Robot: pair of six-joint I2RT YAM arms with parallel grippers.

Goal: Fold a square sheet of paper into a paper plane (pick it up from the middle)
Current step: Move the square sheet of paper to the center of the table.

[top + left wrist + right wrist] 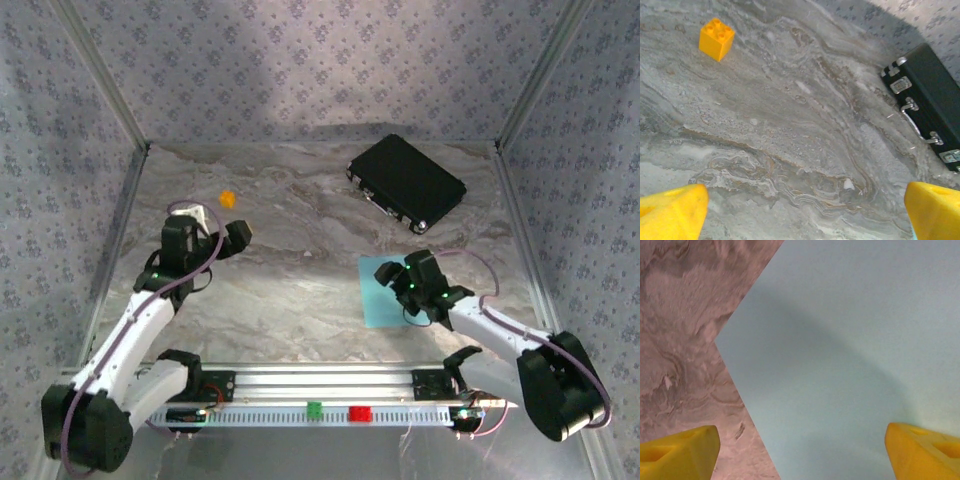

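**Item: square sheet of paper** (377, 306) (850, 340) – light blue, flat and unfolded, lying on the right-hand part of the table (300, 270), in front of the black case (406, 182) and well apart from it. Being square, it has no long axis; its edges run slightly askew to the table's sides. In the right wrist view one corner points left.

**Markings:** no print, label or writing can be made out on the sheet or the case.

**Right gripper** (398, 272) (800, 452) – poised over the sheet's left part, jaws spread wide, nothing held. One yellow fingertip (680, 450) is over bare table, the other over paper.

**Left gripper** (237, 235) (805, 212) – spread fully apart, empty, above bare table at the left.

**Other contents:** orange studded cube (227, 199) (716, 38), far left; the case shows metal latches.

**Surface and room:** grey-brown marbled tabletop, walls (300, 60) in pale patterned paper, a metal rail (320, 385) at the near edge.
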